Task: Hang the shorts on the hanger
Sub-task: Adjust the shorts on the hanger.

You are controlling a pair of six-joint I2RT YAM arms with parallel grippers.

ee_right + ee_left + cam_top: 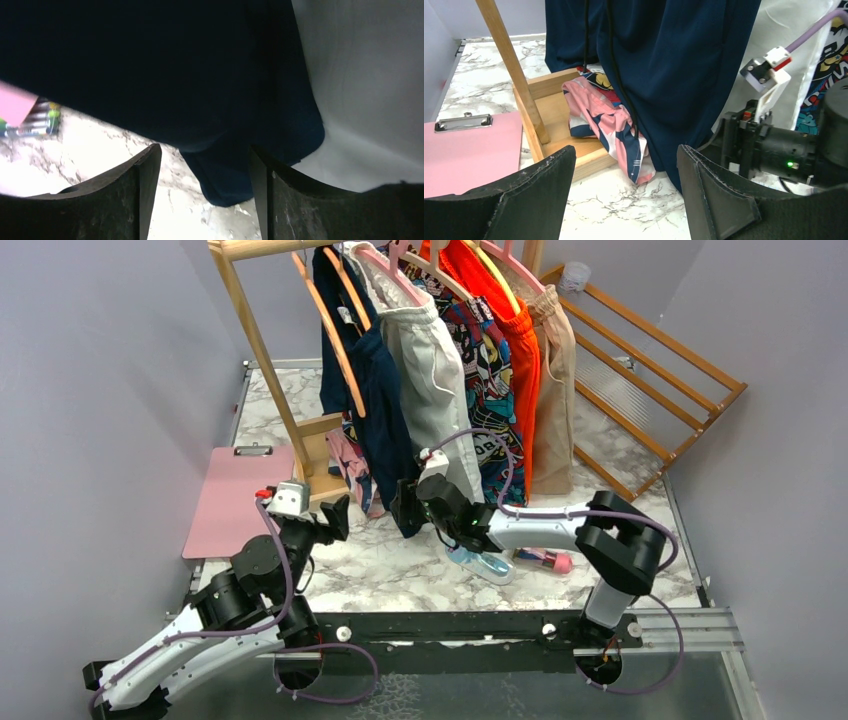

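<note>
Navy shorts (385,410) hang on the wooden hanger (335,335), hem just ahead of the open, empty right hand (405,505). The left hand (335,518) hovers open alongside. Hanging appears done; next, backing away without snagging.

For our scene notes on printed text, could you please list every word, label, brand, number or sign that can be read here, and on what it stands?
No text in any view can be read with confidence.
On the comic-print shorts: letter-like shapes in the pattern, too blurred to read.
On the white label inside the navy shorts: too small to read.
On the clear bottle: nothing legible.
</note>
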